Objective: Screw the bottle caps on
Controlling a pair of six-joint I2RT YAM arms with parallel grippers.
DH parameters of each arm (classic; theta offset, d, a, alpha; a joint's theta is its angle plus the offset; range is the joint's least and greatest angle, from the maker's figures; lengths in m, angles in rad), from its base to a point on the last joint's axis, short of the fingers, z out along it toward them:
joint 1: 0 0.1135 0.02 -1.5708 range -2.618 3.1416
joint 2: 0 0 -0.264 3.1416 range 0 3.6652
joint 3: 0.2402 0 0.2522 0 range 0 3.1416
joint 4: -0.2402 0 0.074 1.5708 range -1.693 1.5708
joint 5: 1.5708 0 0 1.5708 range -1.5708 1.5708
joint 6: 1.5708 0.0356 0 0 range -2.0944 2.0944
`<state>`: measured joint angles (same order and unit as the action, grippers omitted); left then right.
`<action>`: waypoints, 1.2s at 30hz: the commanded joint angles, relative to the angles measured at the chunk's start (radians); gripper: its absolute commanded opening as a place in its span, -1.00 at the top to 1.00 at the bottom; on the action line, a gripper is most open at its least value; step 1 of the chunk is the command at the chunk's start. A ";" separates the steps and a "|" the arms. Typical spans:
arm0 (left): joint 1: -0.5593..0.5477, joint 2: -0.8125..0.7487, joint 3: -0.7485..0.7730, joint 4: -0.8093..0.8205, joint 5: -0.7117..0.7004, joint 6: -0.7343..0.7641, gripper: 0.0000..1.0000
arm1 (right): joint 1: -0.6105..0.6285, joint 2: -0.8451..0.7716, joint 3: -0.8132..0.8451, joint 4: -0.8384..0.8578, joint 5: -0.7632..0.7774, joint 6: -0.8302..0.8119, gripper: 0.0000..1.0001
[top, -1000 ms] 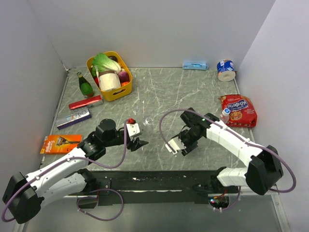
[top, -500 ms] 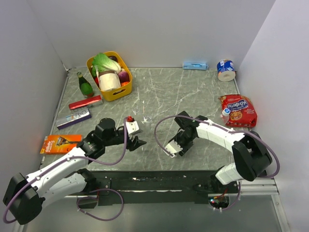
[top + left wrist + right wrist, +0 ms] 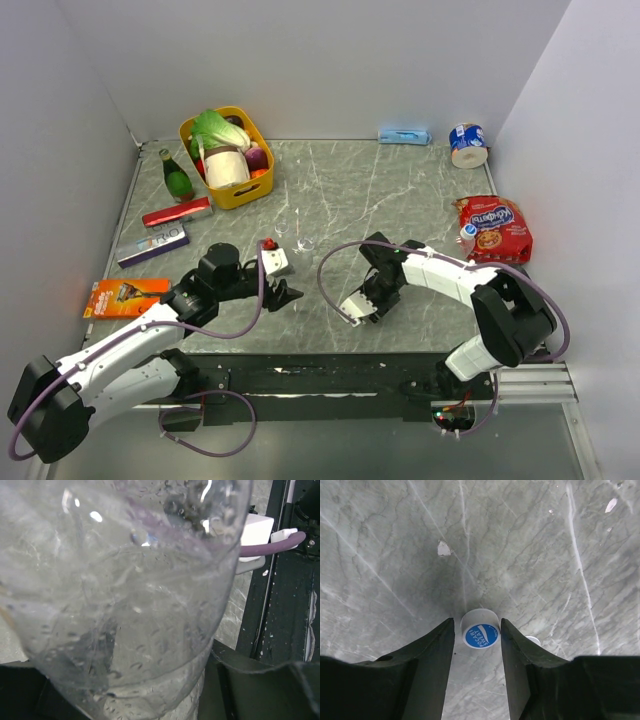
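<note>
On the right wrist camera I see the right gripper (image 3: 477,628) low over the grey marble table (image 3: 530,540), its fingers apart on either side of a blue bottle cap (image 3: 481,635). The cap sits flat on the table with its printed top up, a thin gap to each finger. On the left wrist camera a clear bottle (image 3: 125,605), beaded with droplets, fills nearly the whole view between the dark fingers, so I read the left gripper (image 3: 288,293) as clamped on it. From above, a second bottle (image 3: 282,228) stands upright just beyond the left gripper.
</note>
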<state>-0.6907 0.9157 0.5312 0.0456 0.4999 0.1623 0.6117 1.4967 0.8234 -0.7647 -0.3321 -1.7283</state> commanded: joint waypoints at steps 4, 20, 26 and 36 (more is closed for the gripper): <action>0.003 0.000 0.013 0.065 0.017 -0.027 0.98 | -0.006 0.020 0.002 0.013 0.016 0.022 0.03; 0.005 0.015 -0.002 0.100 0.028 -0.041 0.98 | -0.036 0.000 0.005 0.007 0.005 0.064 0.01; 0.005 0.018 -0.010 0.108 0.032 -0.041 0.98 | -0.036 -0.003 0.011 0.008 -0.013 0.093 0.06; 0.003 0.011 -0.065 0.151 0.055 -0.035 0.98 | -0.043 -0.247 0.002 -0.074 -0.031 0.223 0.50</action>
<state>-0.6891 0.9337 0.4892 0.1230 0.5167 0.1356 0.5808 1.4300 0.8219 -0.7700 -0.3347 -1.5772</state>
